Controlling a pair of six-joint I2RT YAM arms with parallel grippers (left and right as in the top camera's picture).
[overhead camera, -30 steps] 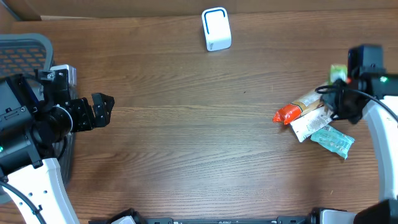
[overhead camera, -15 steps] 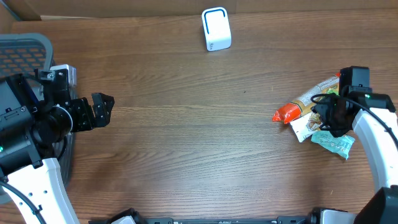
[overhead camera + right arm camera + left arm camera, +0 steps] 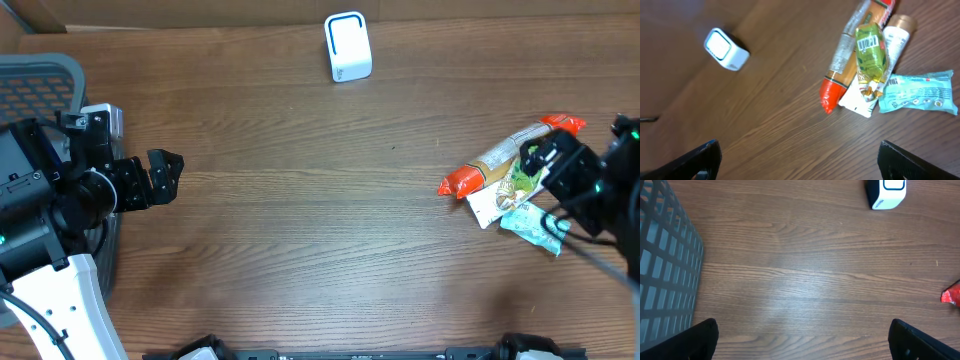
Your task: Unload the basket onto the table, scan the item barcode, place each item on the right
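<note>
Wooden table [image 3: 300,230] seen from above. A white scanner [image 3: 347,47] stands at 12 o'clock. At 3 o'clock lies a small pile of packets. The green packet [image 3: 871,50] is on top, barcode facing up, touching a long orange-tipped packet [image 3: 840,65], with a teal packet [image 3: 917,92] just beside. The right gripper [image 3: 805,157] hangs by the pile, jaws wide, holding nothing. The left gripper [image 3: 168,178] is at 9 o'clock near a grey mesh basket [image 3: 665,270], jaws wide, holding nothing.

Tabletop [image 3: 300,220]: dark brown wood grain running left to right, fills most of every view. Light is soft and even, with a pale sheen mid-surface in the left wrist view. Lighter tan strip [image 3: 200,12] along the far edge, material unclear. Grey mesh basket [image 3: 40,75] at the left edge.
</note>
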